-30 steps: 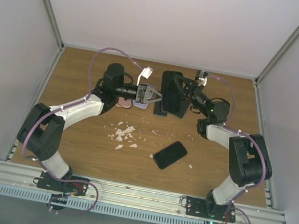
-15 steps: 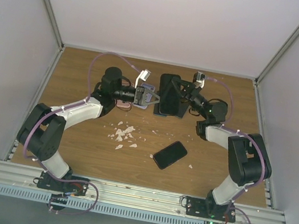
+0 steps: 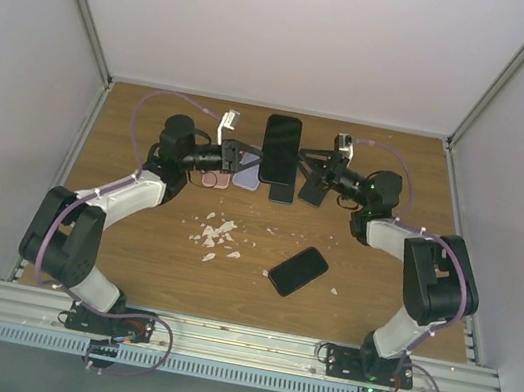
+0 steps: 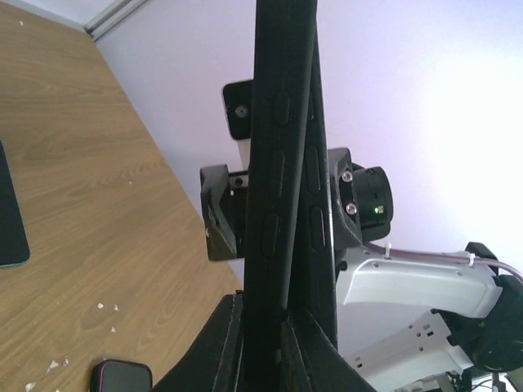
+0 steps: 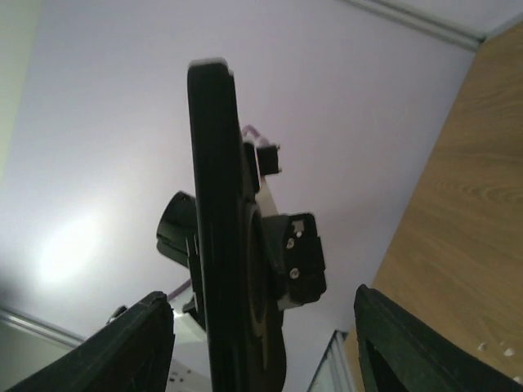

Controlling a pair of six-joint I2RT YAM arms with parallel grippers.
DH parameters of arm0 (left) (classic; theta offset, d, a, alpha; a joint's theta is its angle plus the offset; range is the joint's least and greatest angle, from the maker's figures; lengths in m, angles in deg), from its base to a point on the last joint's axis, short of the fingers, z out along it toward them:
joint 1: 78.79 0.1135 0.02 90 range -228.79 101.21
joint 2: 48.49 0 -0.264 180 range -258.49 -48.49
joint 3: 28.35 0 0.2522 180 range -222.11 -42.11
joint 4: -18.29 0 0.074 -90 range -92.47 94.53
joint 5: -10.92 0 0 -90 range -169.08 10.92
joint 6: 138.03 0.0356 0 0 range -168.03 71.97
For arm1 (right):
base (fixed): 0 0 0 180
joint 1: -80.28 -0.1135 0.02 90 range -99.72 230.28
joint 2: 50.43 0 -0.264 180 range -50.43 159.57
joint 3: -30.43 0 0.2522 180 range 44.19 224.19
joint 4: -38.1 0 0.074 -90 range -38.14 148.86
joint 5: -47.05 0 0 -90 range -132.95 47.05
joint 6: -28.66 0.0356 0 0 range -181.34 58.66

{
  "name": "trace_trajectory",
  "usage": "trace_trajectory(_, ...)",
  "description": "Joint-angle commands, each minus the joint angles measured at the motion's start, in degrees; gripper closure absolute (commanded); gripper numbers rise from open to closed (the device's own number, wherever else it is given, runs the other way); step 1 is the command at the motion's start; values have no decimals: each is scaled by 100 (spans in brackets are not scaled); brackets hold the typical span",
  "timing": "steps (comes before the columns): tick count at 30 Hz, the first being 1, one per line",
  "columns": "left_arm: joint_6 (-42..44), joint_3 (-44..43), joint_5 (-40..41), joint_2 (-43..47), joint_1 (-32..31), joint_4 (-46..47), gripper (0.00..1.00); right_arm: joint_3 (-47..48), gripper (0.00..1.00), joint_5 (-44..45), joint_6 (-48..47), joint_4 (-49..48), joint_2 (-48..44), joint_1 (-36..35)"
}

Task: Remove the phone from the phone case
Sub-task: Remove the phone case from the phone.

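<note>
So the phone [image 3: 280,149] isn't out yet, as far as I can see. It's held upright in the air over the far middle of the table [image 3: 133,234], between the two arms. The left gripper [image 4: 261,314] is clamped on its left long edge. The right gripper [image 5: 260,298] has its jaws spread wide on either side of the phone's edge, touching nothing.

From the left wrist I can see two dark edges side by side. The one with the button cutouts looks like the case [image 4: 276,98]. That could be the case starting to peel off, but it's edge-on, so honestly I can't tell.

What's left is pretty much the whole job: get a grip on one part, pull the two apart, and put them down.

As for writing, there's nothing to read. No brand, logo or label shows on the phone, the case, or the bare phone [image 3: 298,270] lying nearer the arms.
</note>
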Motion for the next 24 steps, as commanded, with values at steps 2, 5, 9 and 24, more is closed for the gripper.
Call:
trace_trajectory(2,44,131,205,343,190,31,100,164,35,-228,-547,456,-233,354)
trace_trajectory(5,29,90,379,348,343,-439,100,496,34,-270,-1983,1877,-557,494)
trace_trajectory(9,-109,20,551,324,416,-863,100,1736,33,315,-5473,5708,-943,389)
trace_trajectory(24,-695,-361,1044,77,481,-2043,100,2468,34,3601,-10735,8398,-1431,-1099)
